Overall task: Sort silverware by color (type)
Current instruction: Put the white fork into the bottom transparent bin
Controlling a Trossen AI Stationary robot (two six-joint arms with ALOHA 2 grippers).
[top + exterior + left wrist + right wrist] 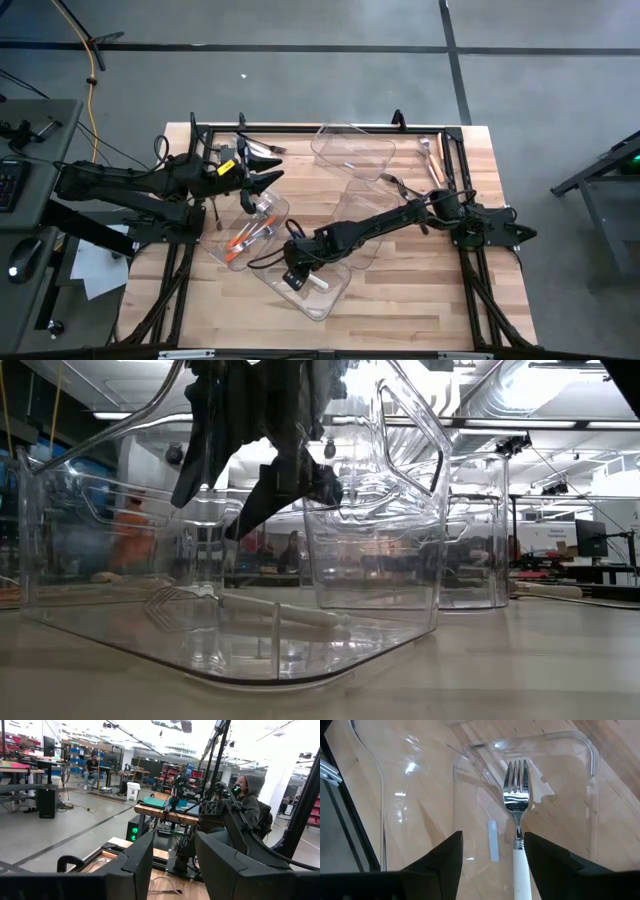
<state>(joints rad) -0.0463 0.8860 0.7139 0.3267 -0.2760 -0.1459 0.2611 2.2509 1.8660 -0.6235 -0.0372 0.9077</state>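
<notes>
The right claw point(293, 279) is being held open and empty over the white-handled fork point(518, 827) lying in the six-o'clock bin point(335, 298), while the left claw point(262, 165), open and empty, is being held at ten o'clock.

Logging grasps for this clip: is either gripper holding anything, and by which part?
Nothing is held. The white-handled fork lies in the clear bin between the right gripper's open fingers; the left gripper is empty.
</notes>
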